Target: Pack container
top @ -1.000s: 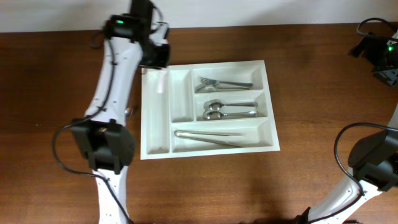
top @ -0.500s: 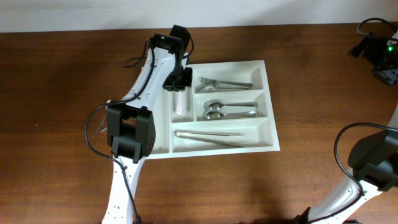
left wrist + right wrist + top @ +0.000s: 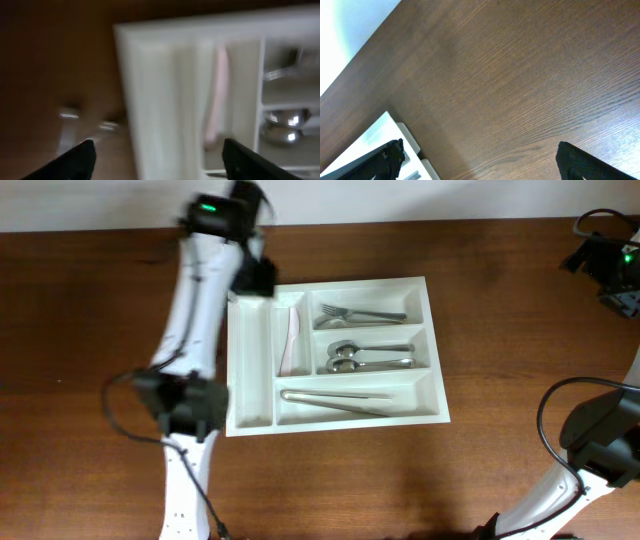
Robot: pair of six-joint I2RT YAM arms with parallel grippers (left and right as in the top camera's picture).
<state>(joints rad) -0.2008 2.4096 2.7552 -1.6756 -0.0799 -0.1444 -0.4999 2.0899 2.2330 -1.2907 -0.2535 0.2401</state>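
At the near edge of the bench, the left arm (image 3: 190, 320) and right arm (image 3: 600, 440) are rooted.

Mid-bench, slightly left of centre, the container (image 3: 250, 370) is found lying flat.
- Nearest wide compartment: filled by a long utensil (image 3: 335, 398).
- Middle compartment: spoons (image 3: 365, 358).
- Farthest compartment: a fork (image 3: 360, 313).
- Inner narrow compartment: a pale pinkish piece (image 3: 292, 340) is lodged here. The outer narrow one is seen bare.

The left arm is stretched toward the far edge, its wrist over the container's far-left corner and its camera turned down. The left gripper (image 3: 162, 162) is spread wide, with nothing between the fingers. The right gripper (image 3: 482, 160) is parked by the far-right corner, likewise parted and empty.

Step judged: pale piece placed, left gripper free. The next move calls for another utensil to be located. Two blurred utensils lie on the bench beside the container.
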